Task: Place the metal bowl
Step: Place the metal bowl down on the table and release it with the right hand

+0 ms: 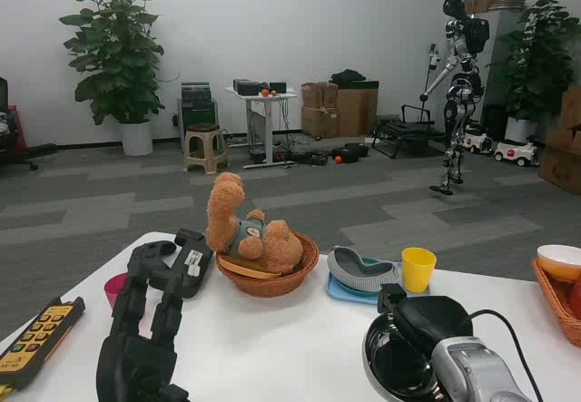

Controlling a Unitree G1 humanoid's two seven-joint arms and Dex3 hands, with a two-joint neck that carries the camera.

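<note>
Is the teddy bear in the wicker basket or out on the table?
In. The teddy bear sits inside the round wicker basket, its body rising above the rim.

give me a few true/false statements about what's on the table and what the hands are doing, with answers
1. The teddy bear lies in the wicker basket. True.
2. The yellow cup stands at the table's left edge. False: it stands right of the middle, on the blue plate.
3. The right hand is on the metal bowl, near the table's front edge. True.
4. The left hand holds the yellow remote. False: the remote lies on the table apart from that hand.
5. The grey slipper-like object rests inside the wicker basket. False: it sits on the blue plate.
</note>
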